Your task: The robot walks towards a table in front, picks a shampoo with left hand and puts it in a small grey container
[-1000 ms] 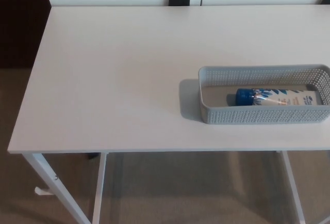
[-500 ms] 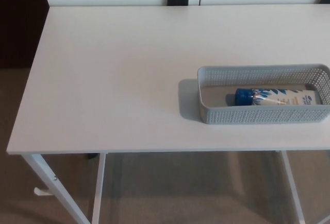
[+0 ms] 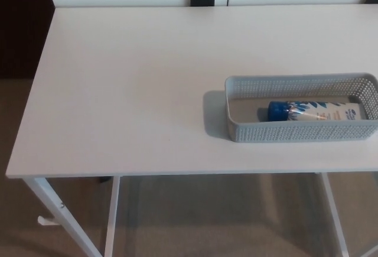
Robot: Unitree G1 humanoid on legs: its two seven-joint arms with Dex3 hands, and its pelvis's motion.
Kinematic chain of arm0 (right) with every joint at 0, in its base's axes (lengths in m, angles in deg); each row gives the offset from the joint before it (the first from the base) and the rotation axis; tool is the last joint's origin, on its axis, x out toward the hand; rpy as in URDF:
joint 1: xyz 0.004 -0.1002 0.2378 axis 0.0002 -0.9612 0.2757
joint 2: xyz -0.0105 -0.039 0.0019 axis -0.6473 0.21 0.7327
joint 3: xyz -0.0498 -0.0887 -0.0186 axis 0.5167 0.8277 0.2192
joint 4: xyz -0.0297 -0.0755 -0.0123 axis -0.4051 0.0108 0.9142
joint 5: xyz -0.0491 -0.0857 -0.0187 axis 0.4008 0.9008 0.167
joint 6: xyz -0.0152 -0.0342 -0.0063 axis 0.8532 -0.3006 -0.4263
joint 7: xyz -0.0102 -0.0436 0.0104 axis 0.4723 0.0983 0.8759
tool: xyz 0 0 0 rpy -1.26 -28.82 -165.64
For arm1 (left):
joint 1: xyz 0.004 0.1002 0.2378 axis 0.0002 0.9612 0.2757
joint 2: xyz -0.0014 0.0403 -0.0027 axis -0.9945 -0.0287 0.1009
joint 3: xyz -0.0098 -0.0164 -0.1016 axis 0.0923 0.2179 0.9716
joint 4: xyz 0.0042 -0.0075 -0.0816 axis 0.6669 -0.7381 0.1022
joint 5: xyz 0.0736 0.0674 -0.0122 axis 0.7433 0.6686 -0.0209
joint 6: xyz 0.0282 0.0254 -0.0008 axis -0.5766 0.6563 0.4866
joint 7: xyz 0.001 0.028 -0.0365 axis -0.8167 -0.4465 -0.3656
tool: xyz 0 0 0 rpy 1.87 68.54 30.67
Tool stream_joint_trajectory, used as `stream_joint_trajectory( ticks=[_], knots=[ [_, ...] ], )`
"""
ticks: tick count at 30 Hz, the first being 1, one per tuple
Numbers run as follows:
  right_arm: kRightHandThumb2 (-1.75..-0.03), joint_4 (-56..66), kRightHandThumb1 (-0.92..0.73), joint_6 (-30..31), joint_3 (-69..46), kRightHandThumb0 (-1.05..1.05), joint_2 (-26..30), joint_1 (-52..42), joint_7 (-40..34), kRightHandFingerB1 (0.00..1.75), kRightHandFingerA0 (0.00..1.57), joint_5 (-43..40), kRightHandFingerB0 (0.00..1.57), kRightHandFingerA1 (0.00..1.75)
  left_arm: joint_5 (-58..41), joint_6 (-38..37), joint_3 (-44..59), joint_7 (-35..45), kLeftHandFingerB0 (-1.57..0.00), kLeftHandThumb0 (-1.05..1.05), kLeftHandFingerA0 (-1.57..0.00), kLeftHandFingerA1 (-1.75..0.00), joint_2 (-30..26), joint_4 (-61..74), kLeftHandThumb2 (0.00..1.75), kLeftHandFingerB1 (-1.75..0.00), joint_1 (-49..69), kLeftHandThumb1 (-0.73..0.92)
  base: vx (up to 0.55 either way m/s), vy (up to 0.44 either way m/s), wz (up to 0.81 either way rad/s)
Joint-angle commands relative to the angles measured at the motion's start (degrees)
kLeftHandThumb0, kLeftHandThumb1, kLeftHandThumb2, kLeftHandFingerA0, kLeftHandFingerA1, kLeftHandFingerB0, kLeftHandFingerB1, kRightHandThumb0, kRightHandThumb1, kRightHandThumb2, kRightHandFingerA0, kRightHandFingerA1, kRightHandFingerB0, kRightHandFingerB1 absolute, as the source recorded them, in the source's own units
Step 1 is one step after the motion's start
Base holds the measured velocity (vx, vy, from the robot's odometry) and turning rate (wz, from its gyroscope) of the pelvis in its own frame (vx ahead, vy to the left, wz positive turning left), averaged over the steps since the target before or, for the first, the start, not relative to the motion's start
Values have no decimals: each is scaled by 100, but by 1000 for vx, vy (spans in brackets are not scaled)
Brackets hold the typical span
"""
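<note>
left hand: not in view, no pose or finger state readable | right hand: not in view, no pose or finger state readable | head view shows no part of the robot's body

Right in front stands a wide white rectangular table (image 3: 130, 91) with a smooth, flat top. It's up on thin white metal legs (image 3: 110, 215) over a beige carpeted floor (image 3: 218, 221). Sitting directly on that top is a small grey rectangular container of perforated plastic (image 3: 295, 132). It's flat on its base, long side running left to right, parallel to the table's front edge. It's on the right half of the table, closer to the front edge than the back but clear of it. A soft shadow falls on the white surface just beside its left end.
</note>
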Motion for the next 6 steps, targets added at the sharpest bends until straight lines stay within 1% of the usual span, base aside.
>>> stream_joint_trajectory(
  ticks=[1,3,4,6],
  knots=[
    [-61,26,-69,-41,-42,-32,135,-69,60,42,76,-53,61,46,-77,-203,24,17,-26,-74,-33,-39,-135,-41,67,-32,81,89,0,0,0],
    [-60,36,-68,-79,-32,-33,170,-129,51,42,77,-36,62,47,-54,-241,-4,-11,-25,-73,-31,-37,-102,-49,68,-31,137,90,0,0,0],
    [-60,39,-68,-77,-38,-33,173,-137,56,42,76,-42,61,47,-43,-223,-15,-34,-25,-74,-34,-38,-94,-56,68,-31,135,90,0,0,0],
    [-60,45,-68,-68,-48,-33,172,-139,65,42,76,-54,61,47,-32,-191,-32,-65,-25,-74,-34,-38,-88,-67,68,-31,123,90,0,0,0]
  ],
)
